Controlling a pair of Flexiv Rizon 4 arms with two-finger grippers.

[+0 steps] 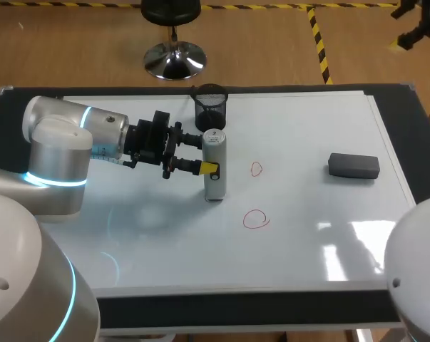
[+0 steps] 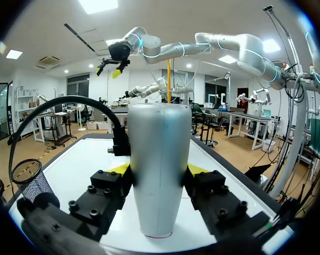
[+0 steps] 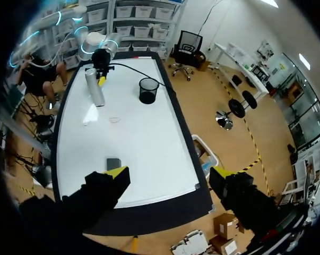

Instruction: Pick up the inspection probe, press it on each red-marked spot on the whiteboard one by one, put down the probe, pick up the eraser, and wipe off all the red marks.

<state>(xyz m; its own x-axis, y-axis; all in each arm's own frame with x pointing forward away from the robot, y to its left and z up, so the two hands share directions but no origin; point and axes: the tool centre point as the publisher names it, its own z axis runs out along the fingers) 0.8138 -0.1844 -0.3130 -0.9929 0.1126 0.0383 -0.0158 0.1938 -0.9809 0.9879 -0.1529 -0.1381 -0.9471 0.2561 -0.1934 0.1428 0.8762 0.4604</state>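
Three red marks dot the whiteboard.

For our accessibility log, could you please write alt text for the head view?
The left claw grips an upright grey probe standing on the whiteboard, with a small red mark and a larger red mark drawn to its right. A black mesh cup stands behind the probe and a dark eraser lies near the board's right edge.
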